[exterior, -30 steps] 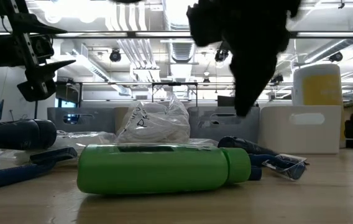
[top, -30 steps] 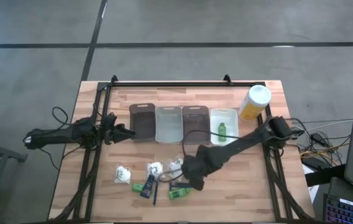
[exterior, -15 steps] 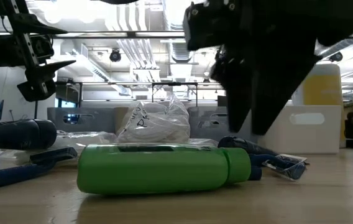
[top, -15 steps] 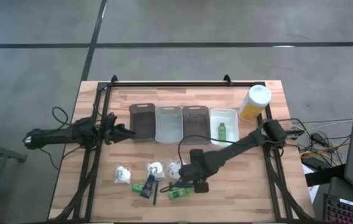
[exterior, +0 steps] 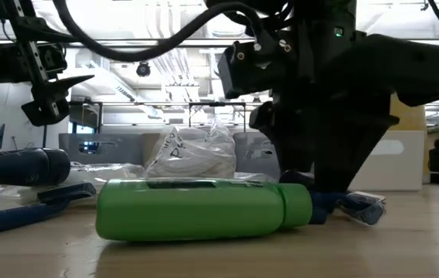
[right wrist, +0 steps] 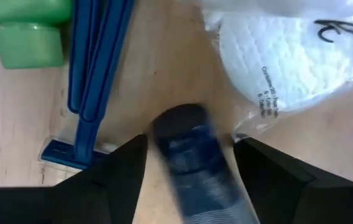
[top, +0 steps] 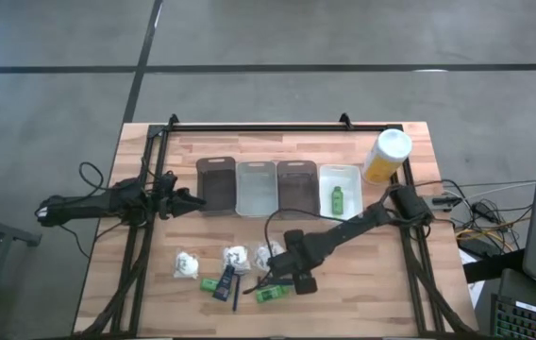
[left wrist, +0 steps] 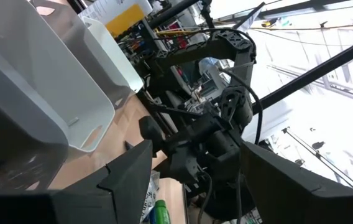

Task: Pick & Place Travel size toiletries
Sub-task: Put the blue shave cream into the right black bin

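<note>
Trays (top: 257, 187): four in a row. White bundles (top: 187, 264): three. Right gripper (right wrist: 189, 163) down, fingers spread either side of dark oblong piece (right wrist: 192, 155). Left gripper (top: 192, 199) parted, idle beside trays.

table (top: 277, 151): light wood planks, black rail frame
trays (top: 276, 187): dark grey, pale translucent, dark brown, white
tall bottle (top: 386, 156): yellow body, white cap
little bottle (exterior: 202, 208): bright green all over
wrapped bundle (right wrist: 291, 53): white crinkled, black print on clear wrap
razor stick (right wrist: 92, 74): dark blue
oblong piece (right wrist: 196, 162): dark navy-black, glossy
right end effector (right wrist: 189, 165): black fingers
left end effector (left wrist: 192, 180): black
floor (top: 268, 47): grey with dark seams
</note>
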Tool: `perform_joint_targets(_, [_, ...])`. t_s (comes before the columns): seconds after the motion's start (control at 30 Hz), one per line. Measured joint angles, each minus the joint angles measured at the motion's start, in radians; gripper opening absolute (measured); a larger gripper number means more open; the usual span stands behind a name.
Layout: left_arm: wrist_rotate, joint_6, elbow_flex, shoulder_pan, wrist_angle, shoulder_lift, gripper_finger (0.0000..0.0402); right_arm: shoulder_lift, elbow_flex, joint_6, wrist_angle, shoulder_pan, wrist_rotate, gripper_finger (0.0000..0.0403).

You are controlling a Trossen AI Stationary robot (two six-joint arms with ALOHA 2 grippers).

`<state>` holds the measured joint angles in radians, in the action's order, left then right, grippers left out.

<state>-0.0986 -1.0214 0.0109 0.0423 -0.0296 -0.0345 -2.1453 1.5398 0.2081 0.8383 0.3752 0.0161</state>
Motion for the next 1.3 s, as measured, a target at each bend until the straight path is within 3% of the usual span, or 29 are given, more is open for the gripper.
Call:
perform_joint_targets(0.4, [0.0, 0.0, 0.0, 0.0, 0.0, 0.0, 0.0248, 0.01, 0.009, 0.099, 0.028, -0.006, 0.003, 0.0114])
perform_joint_targets(0.6, [0.0, 0.0, 0.0, 0.0, 0.0, 0.0, 0.0248, 0.117, 0.008, 0.274, 0.123, -0.005, 0.031, 0.0116])
perform_joint_targets(0.77, [0.0, 0.0, 0.0, 0.0, 0.0, 0.0, 0.0248, 0.253, 0.007, 0.543, 0.181, 0.005, 0.14, 0.0142])
perform_joint_targets(0.97, [0.003, 0.0, 0.0, 0.0, 0.001, 0.0, 0.0248, 0.423, 0.001, 0.996, 0.324, -0.029, 0.481, 0.0122])
perform_joint_targets(1.03, [0.004, 0.0, 0.0, 0.0, 0.001, 0.0, 0.0248, 0.462, -0.012, 1.106, 0.349, -0.075, 0.537, 0.0118])
perform_joint_targets(1.13, [0.005, 0.0, 0.0, 0.0, 0.001, 0.0, 0.0248, 0.492, -0.031, 1.129, 0.3, -0.182, 0.518, 0.0124])
perform_joint_targets(1.3, [0.006, 0.0, 0.0, 0.0, 0.0, 0.0, 0.0248, 0.479, -0.08, 1.028, 0.102, -0.356, 0.432, 0.0137])
